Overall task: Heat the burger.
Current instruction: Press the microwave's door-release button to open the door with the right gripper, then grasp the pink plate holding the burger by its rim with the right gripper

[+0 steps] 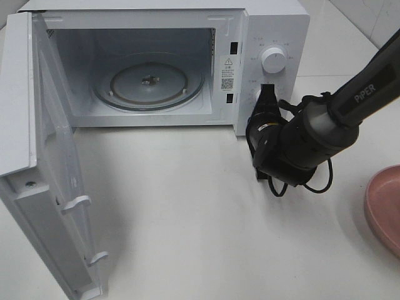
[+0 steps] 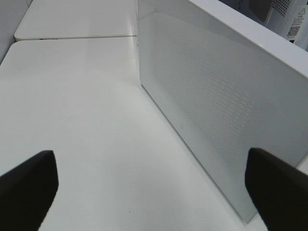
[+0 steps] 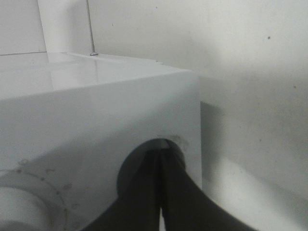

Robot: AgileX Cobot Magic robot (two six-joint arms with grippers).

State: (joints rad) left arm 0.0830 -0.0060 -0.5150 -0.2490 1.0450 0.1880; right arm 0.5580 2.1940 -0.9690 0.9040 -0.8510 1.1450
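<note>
While microwave [image 1: 275, 19] door [image 1: 44, 187] stands open, prob. for loading, turntable [image 1: 149, 84] bare; burger nowhere in view. My right jaws shut on panel's lower knob; left jaws wide, empty, beside door.

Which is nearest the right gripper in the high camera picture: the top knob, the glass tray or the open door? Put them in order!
1. Top knob, just above the right gripper.
2. Glass tray, inside the microwave.
3. Open door, far left.
</note>
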